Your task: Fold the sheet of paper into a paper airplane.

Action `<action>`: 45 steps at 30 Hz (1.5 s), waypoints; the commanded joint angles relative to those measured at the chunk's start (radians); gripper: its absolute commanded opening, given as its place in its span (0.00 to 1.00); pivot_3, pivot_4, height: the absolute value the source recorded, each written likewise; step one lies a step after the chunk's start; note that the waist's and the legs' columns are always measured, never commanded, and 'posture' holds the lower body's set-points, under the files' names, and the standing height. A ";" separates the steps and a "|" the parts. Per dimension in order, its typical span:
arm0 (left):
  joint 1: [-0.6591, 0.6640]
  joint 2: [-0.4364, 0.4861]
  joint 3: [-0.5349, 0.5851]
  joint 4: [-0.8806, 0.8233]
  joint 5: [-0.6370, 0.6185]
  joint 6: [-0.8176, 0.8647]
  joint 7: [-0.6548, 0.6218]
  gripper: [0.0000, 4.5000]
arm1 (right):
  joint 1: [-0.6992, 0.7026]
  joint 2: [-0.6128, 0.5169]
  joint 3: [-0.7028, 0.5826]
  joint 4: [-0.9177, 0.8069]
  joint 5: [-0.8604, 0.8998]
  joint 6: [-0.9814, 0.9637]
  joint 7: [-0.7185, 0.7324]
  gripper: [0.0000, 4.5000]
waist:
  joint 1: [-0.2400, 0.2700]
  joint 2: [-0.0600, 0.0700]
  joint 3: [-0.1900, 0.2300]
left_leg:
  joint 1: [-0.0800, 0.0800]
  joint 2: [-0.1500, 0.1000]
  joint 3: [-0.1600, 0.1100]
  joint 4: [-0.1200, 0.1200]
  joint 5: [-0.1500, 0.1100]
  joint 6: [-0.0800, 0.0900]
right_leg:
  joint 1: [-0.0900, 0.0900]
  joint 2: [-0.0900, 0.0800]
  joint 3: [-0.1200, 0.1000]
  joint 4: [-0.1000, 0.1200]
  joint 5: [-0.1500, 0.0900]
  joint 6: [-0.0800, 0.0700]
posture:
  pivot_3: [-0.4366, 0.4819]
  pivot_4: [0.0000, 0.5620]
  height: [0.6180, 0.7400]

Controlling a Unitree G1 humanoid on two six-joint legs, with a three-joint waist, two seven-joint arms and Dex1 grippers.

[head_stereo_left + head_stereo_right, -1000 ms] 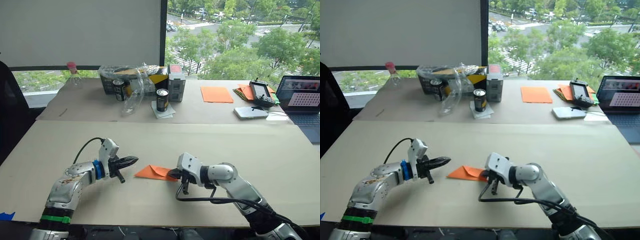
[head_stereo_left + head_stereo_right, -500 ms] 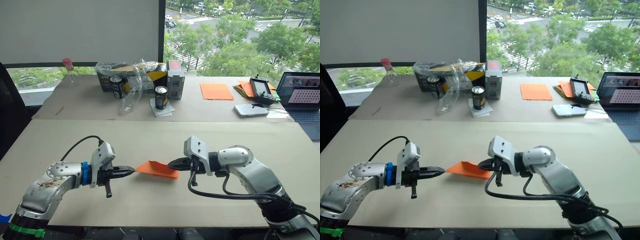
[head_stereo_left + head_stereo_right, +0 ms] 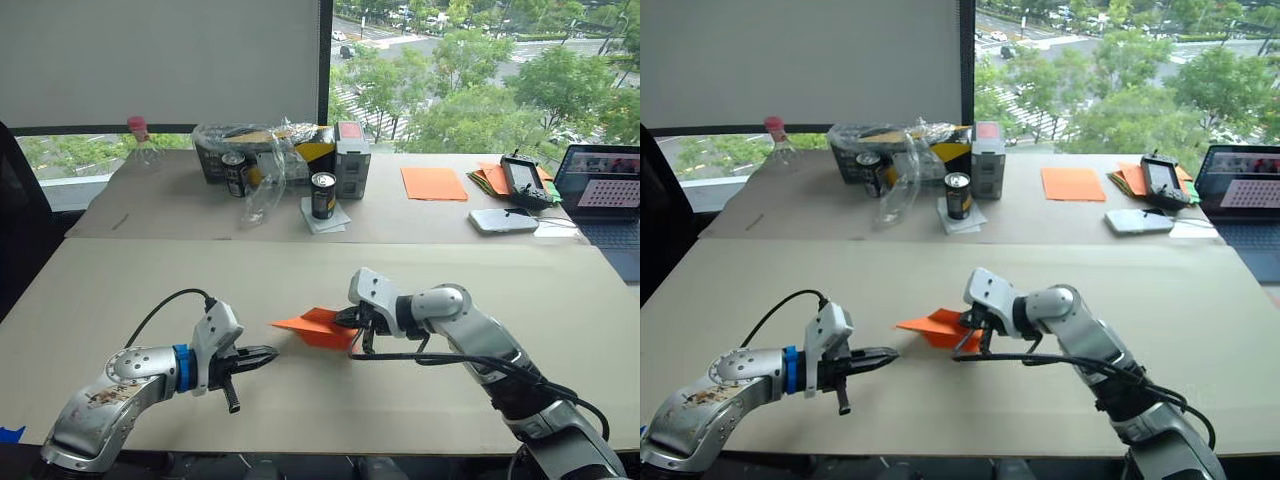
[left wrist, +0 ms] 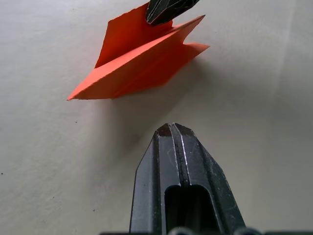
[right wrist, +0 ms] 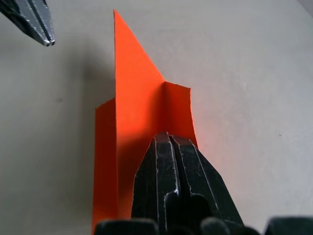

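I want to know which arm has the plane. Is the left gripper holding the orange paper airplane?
No: the left gripper is shut on nothing, apart from the paper airplane, which the right gripper pinches.

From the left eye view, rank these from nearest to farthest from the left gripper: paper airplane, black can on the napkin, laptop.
1. paper airplane, just ahead of the left gripper
2. black can, far table, centre
3. laptop, far right edge

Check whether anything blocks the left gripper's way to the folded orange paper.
Nothing visible does. Bare table lies between the shut left gripper and the paper airplane, whose rear the right gripper is pinching.
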 commanded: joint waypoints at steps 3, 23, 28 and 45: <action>-0.033 -0.013 -0.002 -0.012 -0.005 0.000 0.021 0.00 | -0.076 -0.015 -0.082 -0.012 0.033 -0.001 0.025 0.01 | 0.001 0.000 0.000 | 0.000 0.000 0.000 0.000 0.000 0.000 | 0.000 0.000 0.000 0.000 0.000 0.000 | 0.48 0.27 0.92; 0.009 -0.002 0.080 0.046 0.064 -0.061 0.094 0.00 | -0.101 -0.089 0.055 -0.251 0.031 0.249 0.084 0.50 | -0.001 0.000 0.000 | 0.000 0.000 0.000 0.000 0.000 0.000 | 0.000 0.000 0.000 0.001 0.000 0.000 | 0.48 0.27 0.92; 0.038 -0.007 0.097 0.018 0.062 -0.051 0.109 0.00 | -0.162 -0.044 0.076 -0.208 0.081 0.307 0.138 0.50 | 0.000 0.000 0.000 | 0.001 0.000 -0.001 0.000 0.000 0.000 | 0.000 0.000 0.000 0.001 0.000 -0.001 | 0.48 0.27 0.92; 0.048 -0.019 0.103 -0.018 0.041 -0.025 0.148 0.00 | -0.185 0.008 0.160 -0.010 -0.021 0.222 0.135 0.31 | 0.000 0.000 0.000 | 0.000 0.000 0.000 0.000 0.000 0.000 | -0.001 0.000 0.000 0.001 0.001 -0.001 | 0.48 0.27 0.92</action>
